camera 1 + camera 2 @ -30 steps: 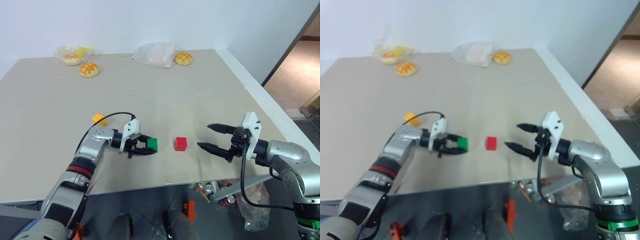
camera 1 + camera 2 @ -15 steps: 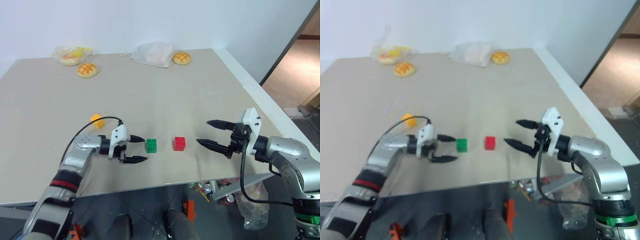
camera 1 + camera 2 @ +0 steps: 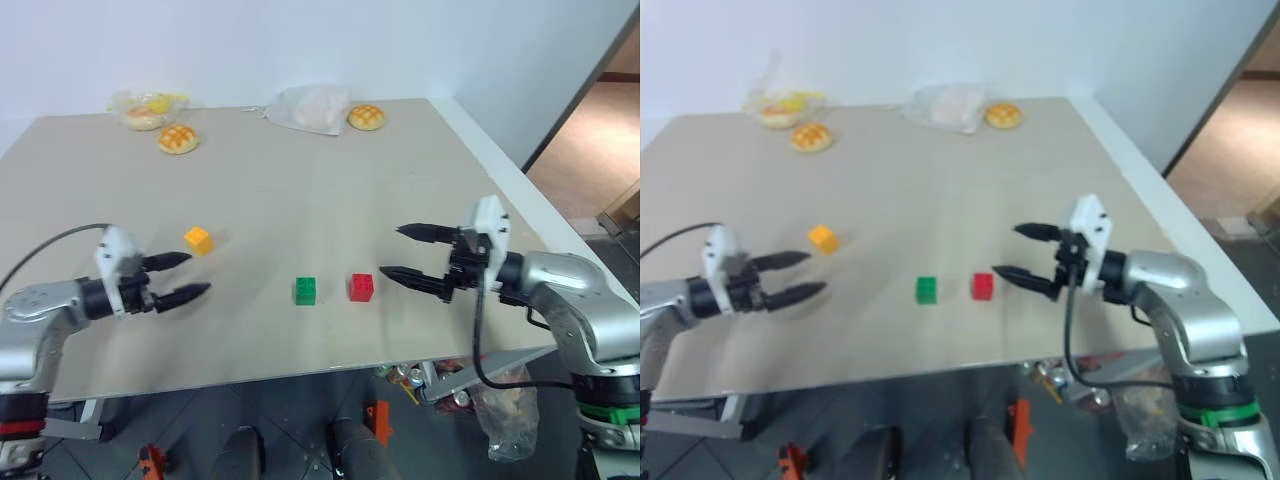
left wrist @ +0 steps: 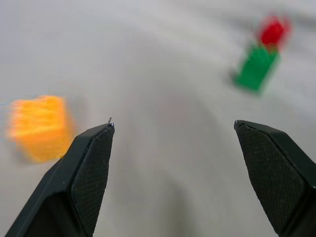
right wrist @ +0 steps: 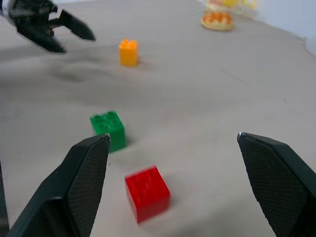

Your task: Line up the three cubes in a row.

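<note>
No text, label, brand, number or sign can be read anywhere in these views.

I let go of the green cube (image 3: pixel 305 290) beside the red cube (image 3: pixel 361 287); my left gripper (image 3: pixel 186 277) has opened and pulled away leftward.
</note>
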{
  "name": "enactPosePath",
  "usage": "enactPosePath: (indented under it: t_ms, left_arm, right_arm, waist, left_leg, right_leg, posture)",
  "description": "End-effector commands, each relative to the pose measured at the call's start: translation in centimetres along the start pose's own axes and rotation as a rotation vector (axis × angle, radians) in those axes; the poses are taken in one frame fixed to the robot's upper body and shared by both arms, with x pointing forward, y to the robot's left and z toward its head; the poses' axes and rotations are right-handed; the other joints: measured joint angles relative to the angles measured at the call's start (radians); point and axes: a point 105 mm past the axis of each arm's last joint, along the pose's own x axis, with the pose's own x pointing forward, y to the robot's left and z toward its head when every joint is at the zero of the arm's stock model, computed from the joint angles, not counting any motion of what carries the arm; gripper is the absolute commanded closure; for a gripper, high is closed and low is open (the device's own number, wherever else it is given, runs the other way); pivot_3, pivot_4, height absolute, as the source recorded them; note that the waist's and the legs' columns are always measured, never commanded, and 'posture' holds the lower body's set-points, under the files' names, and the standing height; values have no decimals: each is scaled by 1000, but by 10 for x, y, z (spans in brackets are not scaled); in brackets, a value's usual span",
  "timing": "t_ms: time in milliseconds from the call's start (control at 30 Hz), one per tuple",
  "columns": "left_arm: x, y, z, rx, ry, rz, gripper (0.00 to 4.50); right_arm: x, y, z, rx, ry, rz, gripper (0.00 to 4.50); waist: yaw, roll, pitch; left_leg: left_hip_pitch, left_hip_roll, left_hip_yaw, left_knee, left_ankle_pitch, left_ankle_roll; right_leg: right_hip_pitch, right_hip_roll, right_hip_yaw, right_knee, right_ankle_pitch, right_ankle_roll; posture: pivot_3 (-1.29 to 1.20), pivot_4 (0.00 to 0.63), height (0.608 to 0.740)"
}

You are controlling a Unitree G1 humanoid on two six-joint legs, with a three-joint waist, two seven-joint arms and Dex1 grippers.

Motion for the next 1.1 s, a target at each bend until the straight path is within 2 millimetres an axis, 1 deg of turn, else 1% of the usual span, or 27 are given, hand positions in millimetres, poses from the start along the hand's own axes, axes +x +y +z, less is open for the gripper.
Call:
enactPosePath:
  t_ms: [33,100,200,333,433,533,733,833,1000,1033,1100]
  left_arm:
    - [-20,15,4,-54,-53,151,473]
    - [-25,18,-3,-73,-49,186,473]
    - [-27,20,-14,-72,-16,211,473]
    - [-20,27,-19,-65,-14,232,473]
    - [-9,34,-22,-72,-28,237,473]
    - [5,39,-26,-60,-12,212,473]
    - [38,56,-24,-52,-19,200,473]
    - [46,63,-25,-50,-18,209,473]
    - [55,69,-28,-54,-15,210,473]
    - [57,70,-28,-54,-16,211,718]
    - [59,70,-26,-57,-29,206,1346]
  right_arm:
    - [17,2,15,-70,-36,16,193]
    - [24,1,18,-64,-54,18,193]
    - [32,1,19,-69,-67,30,193]
    - [37,2,20,-76,-79,43,193]
    - [38,2,21,-77,-87,46,193]
    - [36,4,22,-80,-89,49,193]
    - [36,7,25,-84,-100,45,193]
    - [33,6,26,-81,-101,34,193]
    - [29,5,24,-79,-94,16,193]
    - [29,4,24,-79,-93,10,193]
    - [28,4,24,-77,-93,3,193]
  waist:
    - [-1,0,0]
    - [0,0,0]
    - [4,0,0]
    - [8,-1,0]
    - [8,-1,0]
    - [7,-1,0]
    - [7,-1,-1]
    - [4,-1,-1]
    - [4,-1,-1]
    - [5,-1,-1]
    - [5,-1,-1]
  left_leg:
    - [0,0,0,-1,0,0]
    - [0,1,-1,-1,0,0]
    - [-1,0,-1,-1,0,0]
    - [-1,-1,-1,-1,0,-1]
    - [-1,-1,-1,-1,0,-1]
    - [-1,-1,0,-1,0,-1]
    - [-1,-1,-1,-1,0,-1]
    - [-1,-1,-1,-1,0,-1]
    - [-1,-1,-1,-1,0,-1]
    - [-2,-1,-1,-1,0,-1]
    - [-2,-1,-1,-1,0,-1]
  right_leg:
    - [0,1,0,0,0,0]
    - [-1,1,0,0,0,0]
    - [-1,1,0,0,0,0]
    - [0,0,0,0,0,-1]
    - [0,-1,0,0,0,0]
    - [0,0,0,0,0,0]
    - [0,0,-1,0,2,3]
    - [0,0,0,0,3,5]
    - [-1,1,0,0,3,5]
    - [-1,1,-1,0,3,5]
    - [0,1,-1,0,3,5]
  posture:
    - [0,150,740]
    - [0,150,740]
    - [0,150,740]
    - [0,150,740]
    - [0,150,740]
    - [0,150,740]
    - [0,150,740]
    - [0,150,740]
    - [0,150,740]
    - [0,150,740]
    - [0,150,740]
